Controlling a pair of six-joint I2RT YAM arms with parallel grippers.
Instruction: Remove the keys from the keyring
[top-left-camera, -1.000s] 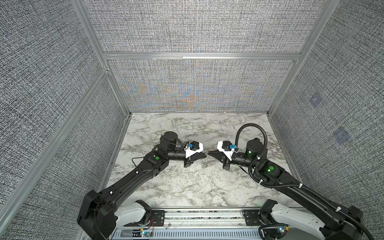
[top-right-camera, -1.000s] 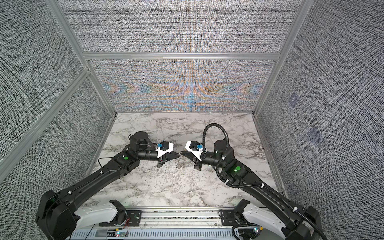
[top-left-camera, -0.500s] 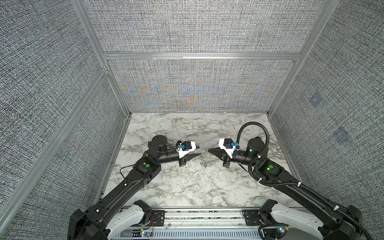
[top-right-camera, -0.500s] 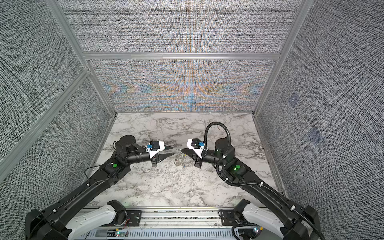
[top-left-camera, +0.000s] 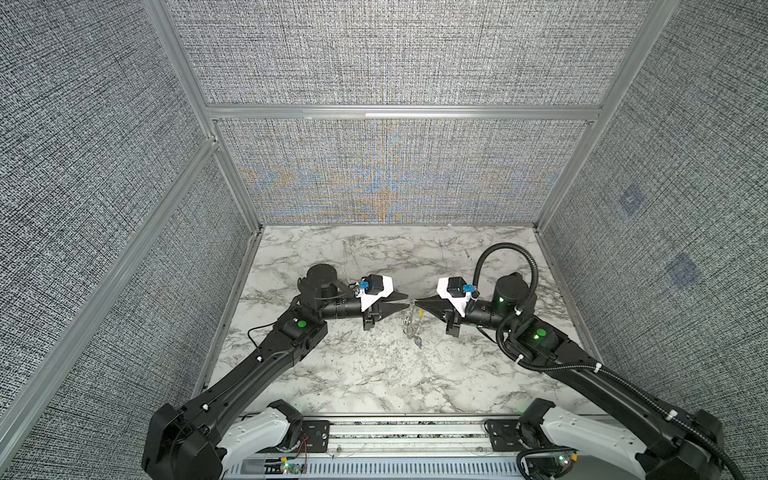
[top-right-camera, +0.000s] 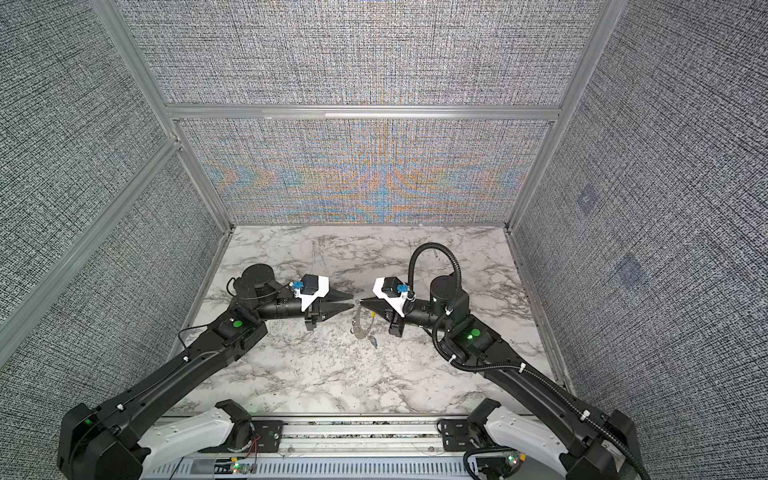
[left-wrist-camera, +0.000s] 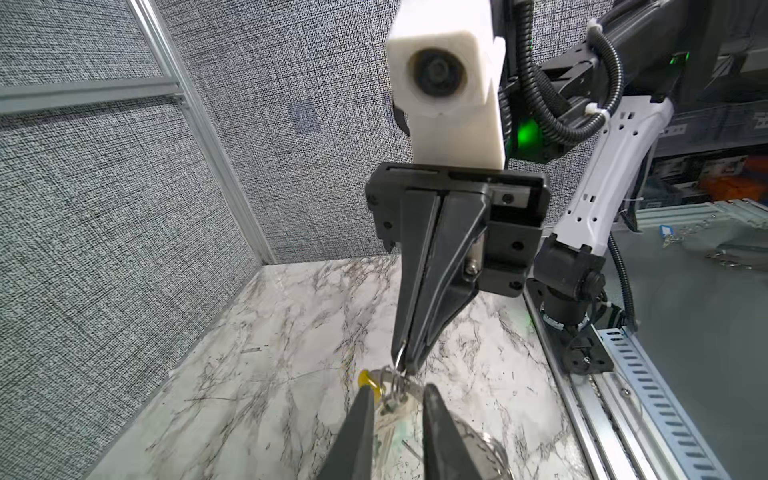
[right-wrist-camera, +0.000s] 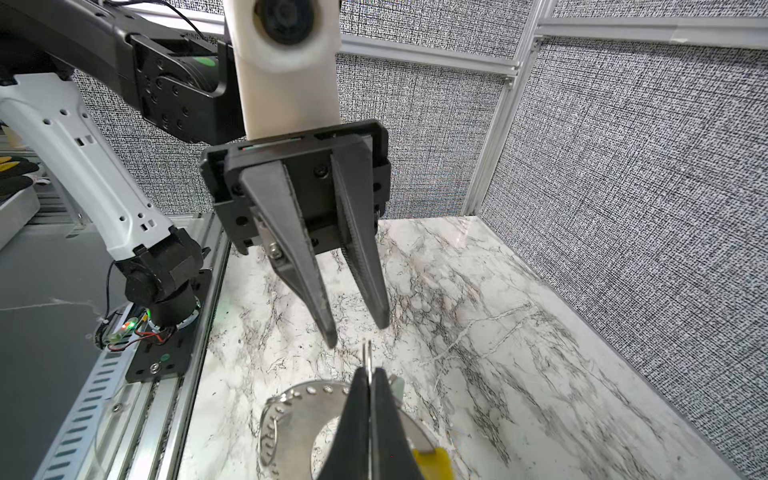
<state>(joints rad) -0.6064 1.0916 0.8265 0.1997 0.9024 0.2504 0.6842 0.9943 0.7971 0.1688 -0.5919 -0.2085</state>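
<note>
Both keys (top-left-camera: 419, 341) seem still threaded: right end effector (top-left-camera: 415, 302) pinches the keyring (top-left-camera: 409, 322), left end effector (top-left-camera: 408, 300) spread at nine o'clock.

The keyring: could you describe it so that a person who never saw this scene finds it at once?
At the middle of the marble table, find the shut right gripper. The keyring hangs from its tip: a thin grey hoop with a yellow sleeve, far larger than the small keys on it.
</note>
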